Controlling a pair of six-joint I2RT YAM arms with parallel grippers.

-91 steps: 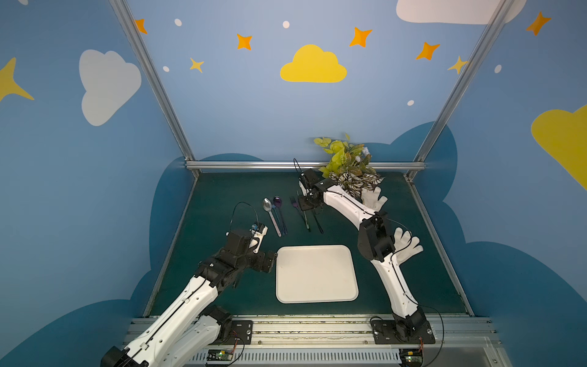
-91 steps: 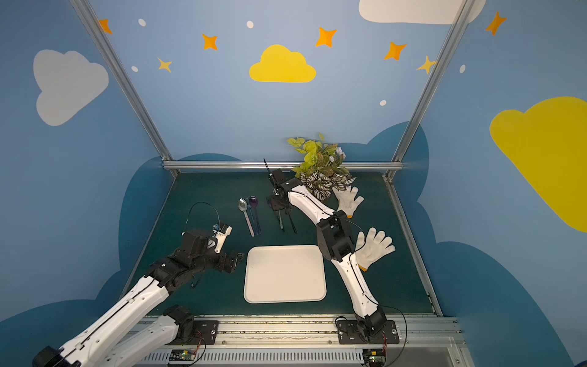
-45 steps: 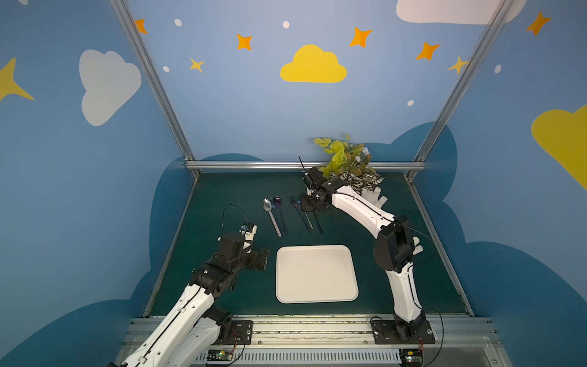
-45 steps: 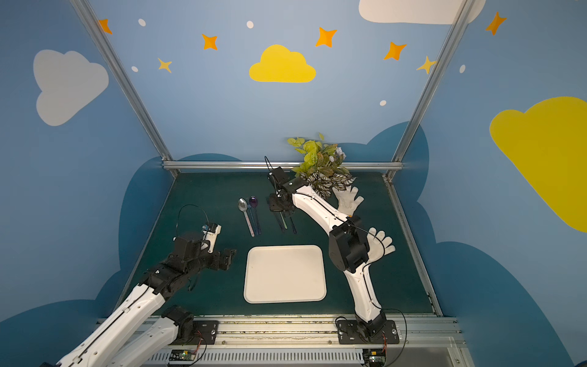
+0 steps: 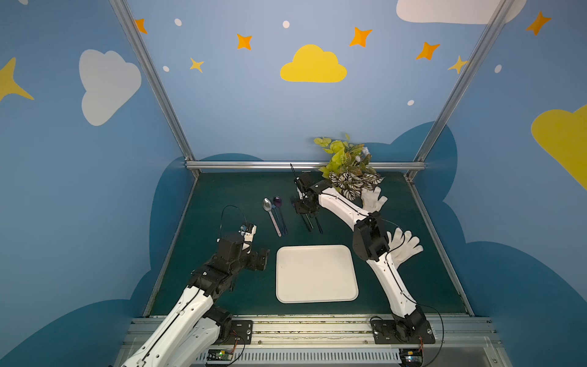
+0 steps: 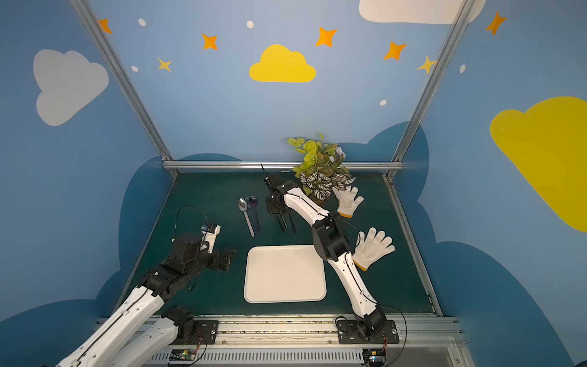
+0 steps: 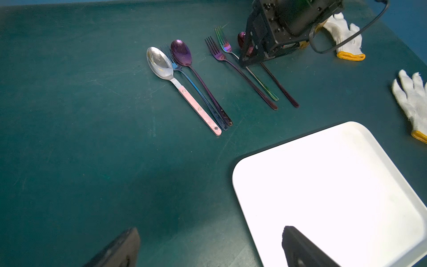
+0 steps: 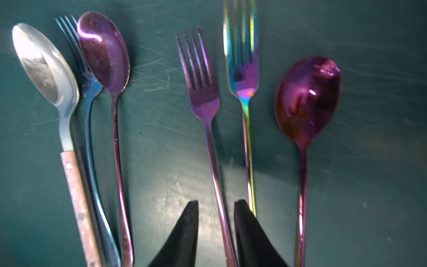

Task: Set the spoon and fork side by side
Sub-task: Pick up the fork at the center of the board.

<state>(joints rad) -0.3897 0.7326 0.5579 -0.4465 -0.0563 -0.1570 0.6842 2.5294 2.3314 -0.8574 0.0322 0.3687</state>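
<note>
Six utensils lie parallel on the green table in two groups. One group is a silver spoon (image 8: 44,64) with a pink handle, a blue fork (image 8: 89,85) and a purple spoon (image 8: 104,53), close together. The other is a purple fork (image 8: 204,97), a rainbow fork (image 8: 245,76) and a magenta spoon (image 8: 307,99). My right gripper (image 8: 216,202) hovers low over this group (image 5: 305,208), jaws apart, with the purple fork's handle lying loose between them. My left gripper (image 7: 210,228) stands wide open and empty beside the tray's left edge (image 5: 262,257).
A white tray (image 5: 316,273) lies in front of the utensils. Two white gloves (image 5: 405,249) (image 5: 373,198) lie to the right, partly under my right arm. A potted plant (image 5: 347,165) stands at the back right. Metal rails edge the table.
My right gripper's jaws have parted from shut, over the purple fork's handle. My left arm has shifted slightly to the left, still open.
</note>
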